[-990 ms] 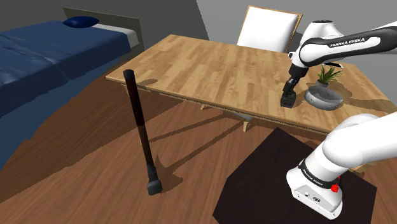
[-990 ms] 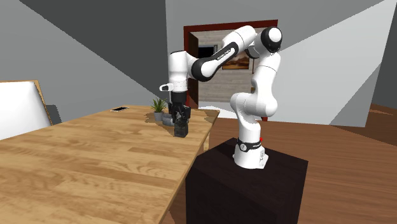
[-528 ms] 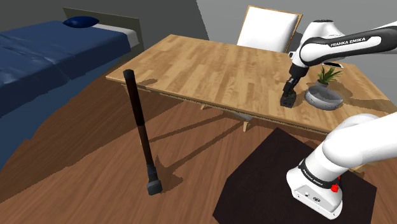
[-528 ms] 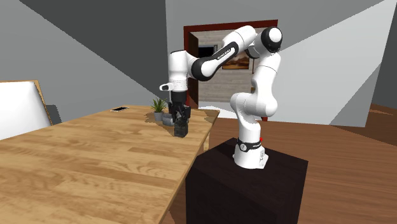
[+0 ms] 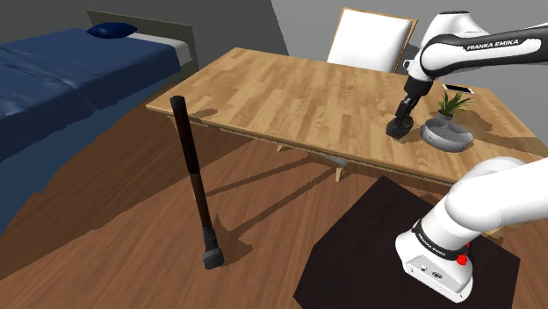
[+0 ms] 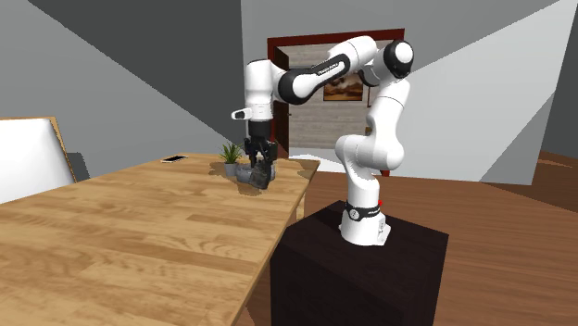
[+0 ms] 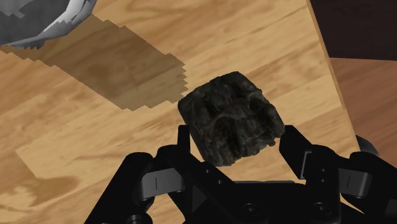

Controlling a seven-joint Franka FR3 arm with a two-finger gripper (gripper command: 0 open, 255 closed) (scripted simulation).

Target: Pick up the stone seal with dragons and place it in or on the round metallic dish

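A dark, rough carved stone seal (image 7: 230,118) sits clasped between my black fingers (image 7: 183,137). My gripper (image 5: 401,121) is shut on the seal (image 5: 400,128) and holds it a little above the wooden table (image 5: 299,97), just beside the round grey dish (image 5: 446,137). In the second exterior view the gripper (image 6: 262,169) hangs with the seal (image 6: 264,178) next to the dish (image 6: 237,171). The wrist view catches the dish's grey rim (image 7: 38,22) ahead of the seal, with its shadow on the wood.
A small green plant (image 5: 452,104) stands in a pot beside the dish. A white chair (image 5: 369,37) is behind the table, and a flat dark device (image 6: 173,159) lies near it. A black pole (image 5: 195,180) stands on the floor, a blue bed (image 5: 70,70) beyond. The table's edge runs close by the seal.
The arm has risen and swung toward the dish, lifting the seal off the tabletop. The fingers have stayed shut on it.
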